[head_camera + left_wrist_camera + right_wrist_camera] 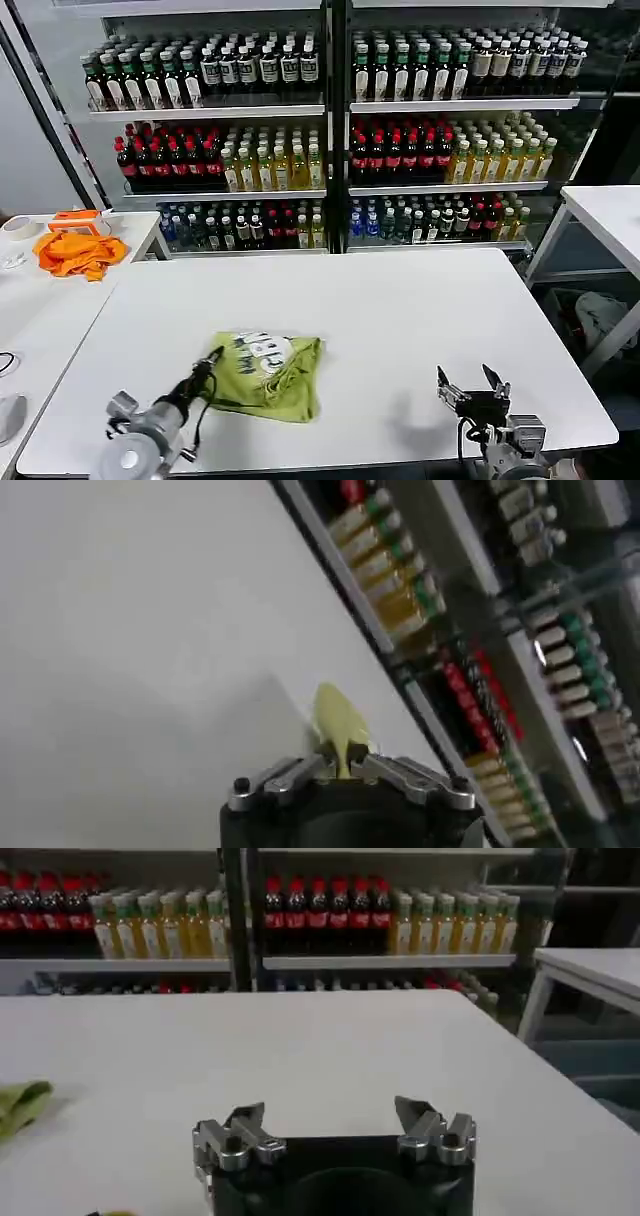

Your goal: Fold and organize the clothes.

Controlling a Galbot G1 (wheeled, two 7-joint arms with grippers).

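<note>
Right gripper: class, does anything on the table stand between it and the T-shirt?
Nothing visible does. The right gripper sits open near the table's front edge, and only bare white tabletop lies between it and the T-shirt. The left gripper is shut on the T-shirt's far, left edge.

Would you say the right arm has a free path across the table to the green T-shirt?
Probably yes: the right claw is open, and bare white table lies between it and the T-shirt, whose far edge the left claw already pinches.
</note>
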